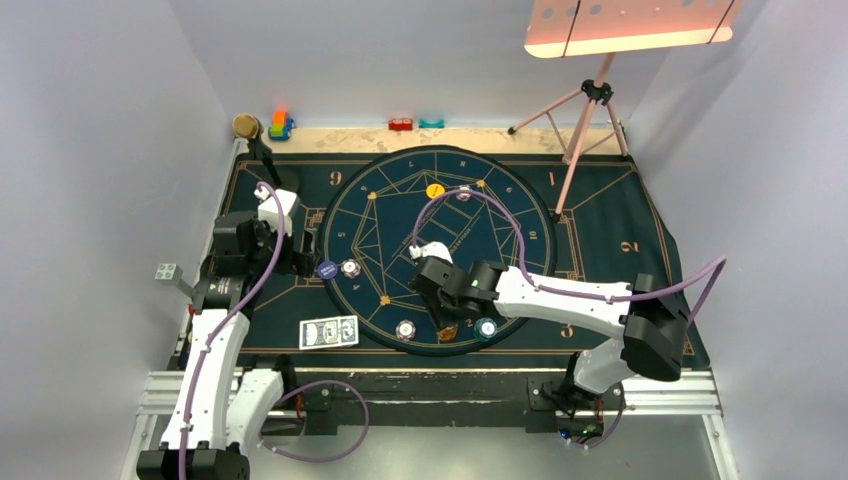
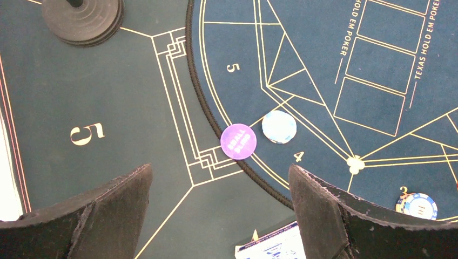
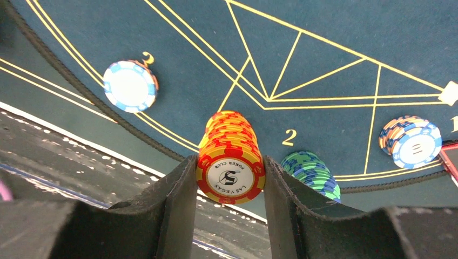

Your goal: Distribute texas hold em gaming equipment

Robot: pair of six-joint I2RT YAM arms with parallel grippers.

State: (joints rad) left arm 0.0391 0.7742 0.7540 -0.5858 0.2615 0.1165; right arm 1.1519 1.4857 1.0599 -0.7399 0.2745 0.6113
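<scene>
My left fingers (image 2: 141, 181) stand wide with nothing between them. Just ahead of the gap lie the purple disc (image 2: 238, 141) and, touching nothing, a white chip (image 2: 279, 127) beside it. The banknotes sit right under my inner fingertip, in one pile, so I judge them undealt.

My right fingers (image 3: 183, 178) are closed on the orange-red chip stack (image 3: 230, 175), held near the mat's (image 3: 335, 48) near rim. Ahead and left of them a blue-white chip (image 3: 130, 86) marks seat 3. A green stack (image 3: 313, 171) lies just beside the right fingertip, and another mixed stack (image 3: 413, 141) rests further right.

Several seats have chips. This stack and the banknotes are left, so I reckon I am about midway.
</scene>
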